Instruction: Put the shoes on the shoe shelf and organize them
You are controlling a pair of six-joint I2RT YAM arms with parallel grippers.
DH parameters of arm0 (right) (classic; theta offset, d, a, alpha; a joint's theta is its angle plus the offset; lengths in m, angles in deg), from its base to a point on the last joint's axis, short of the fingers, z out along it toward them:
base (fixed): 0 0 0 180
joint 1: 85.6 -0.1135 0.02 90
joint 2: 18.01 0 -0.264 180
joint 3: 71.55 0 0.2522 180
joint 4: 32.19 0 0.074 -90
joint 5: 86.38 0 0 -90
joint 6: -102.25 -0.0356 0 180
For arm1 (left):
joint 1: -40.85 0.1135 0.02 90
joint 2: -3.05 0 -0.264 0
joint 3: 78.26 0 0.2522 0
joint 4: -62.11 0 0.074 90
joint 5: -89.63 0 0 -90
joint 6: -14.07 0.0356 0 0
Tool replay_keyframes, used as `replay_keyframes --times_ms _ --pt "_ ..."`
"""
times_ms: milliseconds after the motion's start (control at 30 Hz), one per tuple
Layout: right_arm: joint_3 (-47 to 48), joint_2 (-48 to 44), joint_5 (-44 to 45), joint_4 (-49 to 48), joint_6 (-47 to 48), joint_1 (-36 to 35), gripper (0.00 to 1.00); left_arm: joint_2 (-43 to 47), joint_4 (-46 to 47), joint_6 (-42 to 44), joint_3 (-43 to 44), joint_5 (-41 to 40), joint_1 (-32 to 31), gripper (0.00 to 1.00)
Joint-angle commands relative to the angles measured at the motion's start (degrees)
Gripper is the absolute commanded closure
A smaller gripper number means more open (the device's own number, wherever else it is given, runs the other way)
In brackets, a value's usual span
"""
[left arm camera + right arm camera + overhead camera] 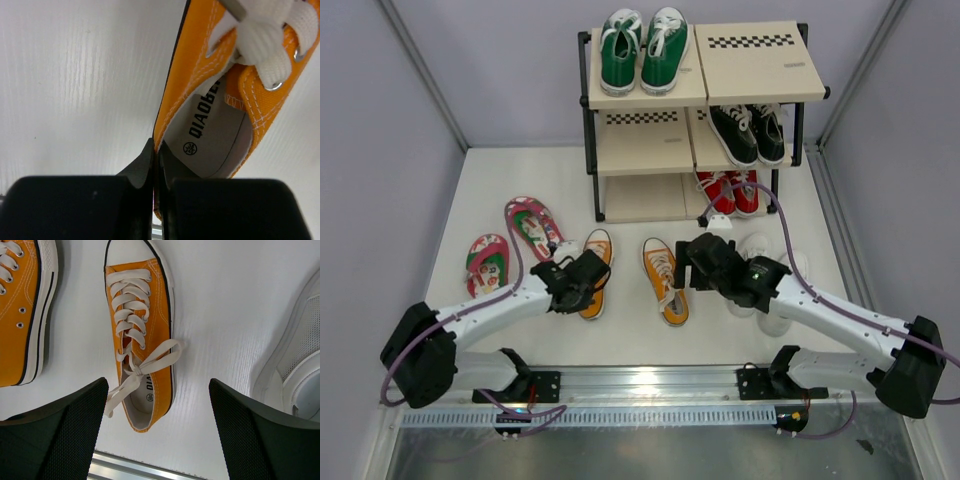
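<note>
**Left gripper clamped on one orange sneaker; right gripper open above its mate**

Overhead view. The shoe shelf (705, 100) stands at the far side of the table (520, 180). Green sneakers (642, 50) fill the left half of its top board. Black sneakers (748, 132) sit on the right of the middle board, and red sneakers (720, 190) on the right of the bottom one. The pink flip-flops (532, 222) lie on the table at the left. The white sneakers (772, 322) are largely covered by the right arm.

Left wrist view. Only here is the grip legible: the left gripper (156, 150) has its jaws pressed together on the side wall of the first orange sneaker (200, 85), whose toe is cut off.

Right wrist view. The right gripper (157, 385) is spread wide and holds nothing, above the second orange sneaker (142, 340) on the table. One white sneaker is cropped by the right edge.
</note>
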Motion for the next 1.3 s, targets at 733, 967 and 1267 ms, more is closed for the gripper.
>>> replay_keyframes --times_ms 733,967,1267 --pt "-2.3 -5.6 0.6 -1.1 0.1 3.4 0.14 -9.3 11.9 5.8 18.7 -10.4 3.3 1.0" --pt "-3.3 -6.3 1.5 -2.0 0.2 3.6 0.14 -12.3 20.7 6.5 19.3 -9.0 6.4 1.0" --pt "-3.5 -4.5 0.0 -3.8 0.5 5.3 0.14 -20.3 25.5 8.6 24.1 -7.9 8.5 1.0"
